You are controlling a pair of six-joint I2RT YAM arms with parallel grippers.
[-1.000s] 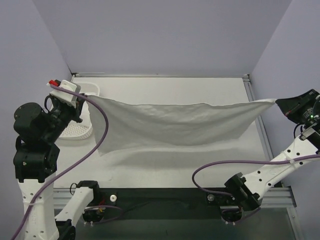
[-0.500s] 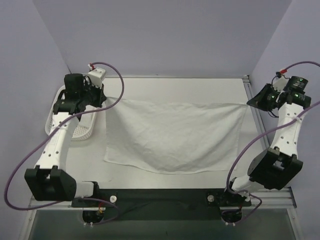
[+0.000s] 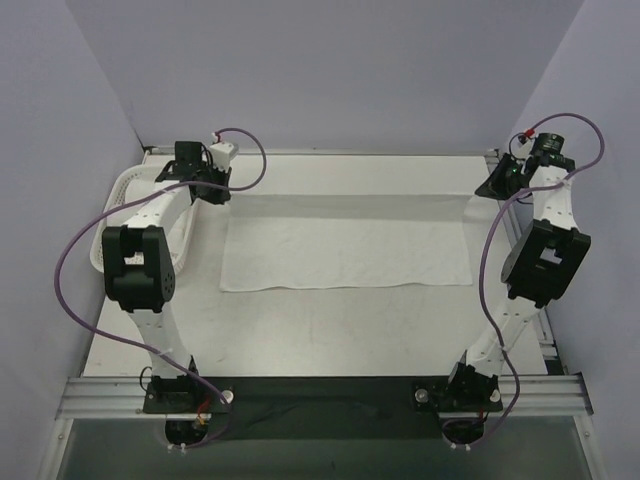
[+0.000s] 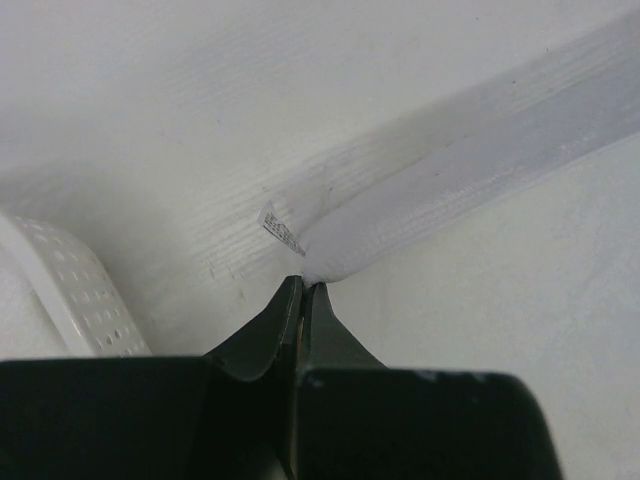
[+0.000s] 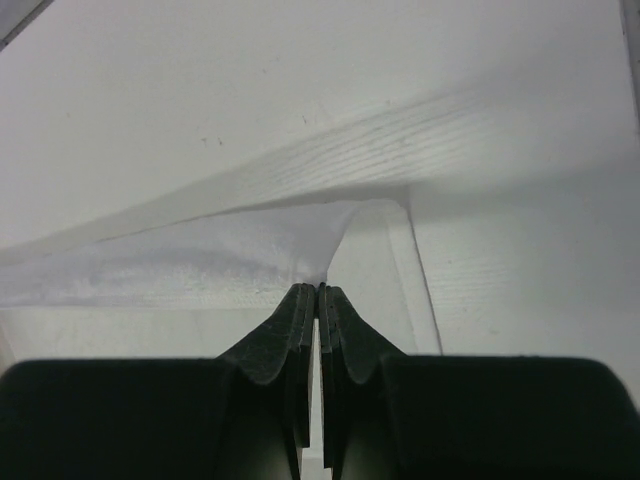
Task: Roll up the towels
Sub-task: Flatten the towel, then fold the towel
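Left claw was seen pinched shut on the far left corner of the towel, with the cloth drawn up into a ridge at the tips. A small label was shown on the cloth just beside that corner. Right claw was likewise closed tight on the far right corner, where a fold of cloth was gathered between the tips. The towel was laid out as a wide rectangle on the table, stretched between the two claws along its far edge, its near part lying flat. Both arms were reached out toward the back of the table. A lattice basket was seen at the far left, partly hidden by the left arm
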